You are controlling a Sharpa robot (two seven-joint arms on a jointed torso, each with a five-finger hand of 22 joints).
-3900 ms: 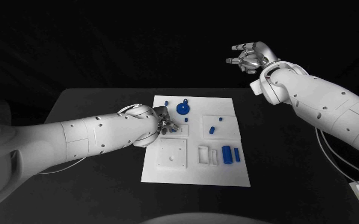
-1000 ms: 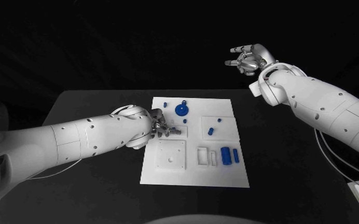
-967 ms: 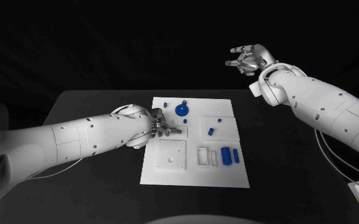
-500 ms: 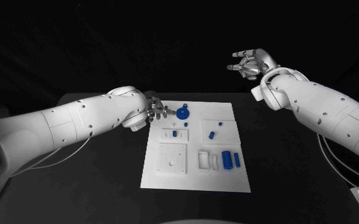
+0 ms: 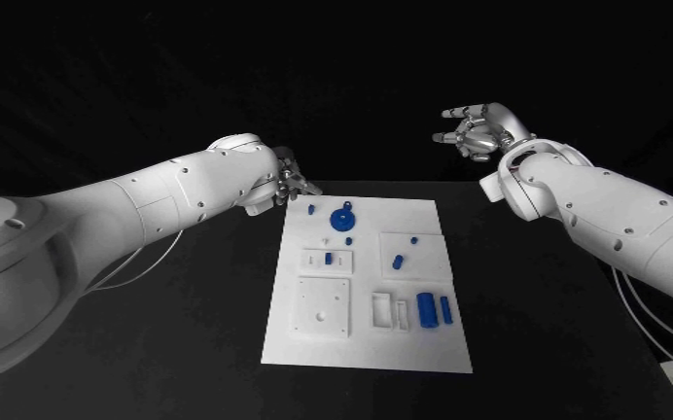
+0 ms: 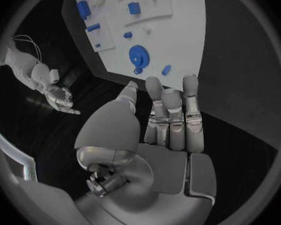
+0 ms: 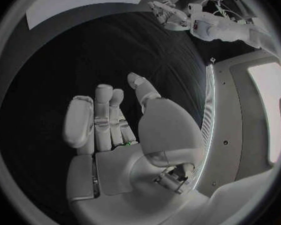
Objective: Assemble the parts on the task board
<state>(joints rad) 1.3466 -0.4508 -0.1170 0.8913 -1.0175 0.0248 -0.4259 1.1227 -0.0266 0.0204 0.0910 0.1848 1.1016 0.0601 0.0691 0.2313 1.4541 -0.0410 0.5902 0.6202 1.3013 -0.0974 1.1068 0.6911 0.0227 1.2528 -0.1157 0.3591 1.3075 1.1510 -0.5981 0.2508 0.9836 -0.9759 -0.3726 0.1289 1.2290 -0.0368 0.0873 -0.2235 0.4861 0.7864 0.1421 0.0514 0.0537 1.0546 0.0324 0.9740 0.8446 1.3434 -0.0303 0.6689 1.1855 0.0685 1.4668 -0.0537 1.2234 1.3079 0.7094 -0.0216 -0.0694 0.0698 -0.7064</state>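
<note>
the task board (image 5: 368, 289) lies in the middle of the black worktop (image 5: 183, 323), and everything here is placed against it. on its far end stands the blue round part (image 5: 339, 218), with a small blue piece just beyond it toward the far edge; a small blue block (image 5: 330, 258) sits in a white holder nearer the board's middle, a slanted blue piece (image 5: 397, 262) lies to one side of that, and 2 upright-looking blue cylinders (image 5: 426, 308) stand by the near end beside white brackets. a plain white square plate (image 5: 321, 307) with a hole takes the near left of the board.

the left hand (image 5: 288, 184) hangs just off the board's far left corner, close to the round part but not touching it; in the left wrist view its fingers (image 6: 172, 115) are straight, side by side, and hold nothing. the right hand (image 5: 477, 131) is raised well beyond the board's far right side, fingers loosely curled and apart, palm bare in its wrist view (image 7: 125, 150).

judging from this, the step in hand is choosing and reaching for a part, likely the small blue one at the board's far left corner. to do it well, the left hand should come down over the part from above, spread its fingers before contact, and close on it without nudging the round part beside it.
</note>
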